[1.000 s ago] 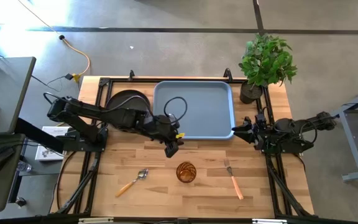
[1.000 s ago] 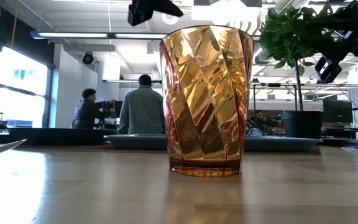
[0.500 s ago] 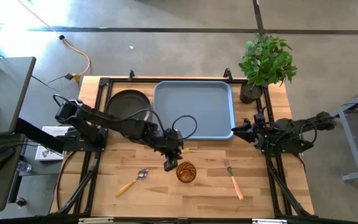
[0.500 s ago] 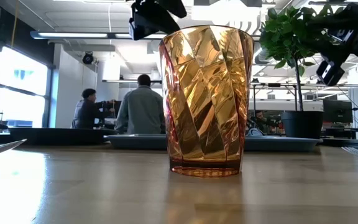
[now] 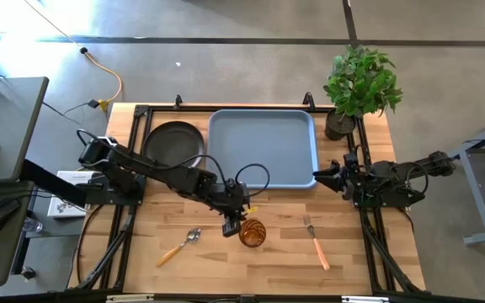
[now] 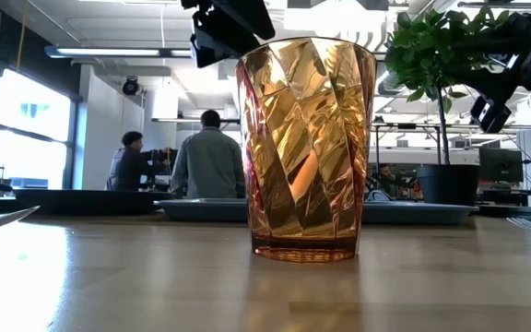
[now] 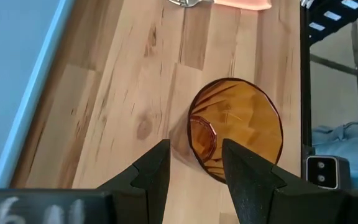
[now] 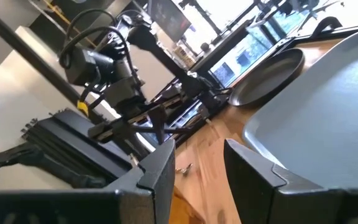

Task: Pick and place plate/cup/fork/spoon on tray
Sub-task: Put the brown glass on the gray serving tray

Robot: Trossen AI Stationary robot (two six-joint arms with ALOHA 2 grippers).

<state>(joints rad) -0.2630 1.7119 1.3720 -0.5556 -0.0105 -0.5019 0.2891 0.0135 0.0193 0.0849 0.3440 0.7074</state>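
The amber cup (image 5: 253, 233) stands upright on the wood table near its front edge, and fills the middle of the low view (image 6: 307, 152). My left gripper (image 5: 231, 225) is open just above the cup and to its left; in the left wrist view its fingers (image 7: 151, 177) frame the cup's near rim (image 7: 197, 134) without touching. The blue-grey tray (image 5: 262, 150) lies at the far middle, with the dark plate (image 5: 173, 141) left of it. The spoon (image 5: 179, 246) lies near left and the fork (image 5: 317, 241) near right. My right gripper (image 5: 322, 177) waits open by the tray's near right corner.
A potted plant (image 5: 360, 84) stands at the far right corner of the table. Bare wood lies between the cup and the tray's near rim (image 5: 259, 187). People stand in the room beyond the table (image 6: 210, 161).
My left gripper has moved from the tray's near rim toward the table's near edge and downward, coming in above and beside the cup. It has stayed open. The cup has not moved.
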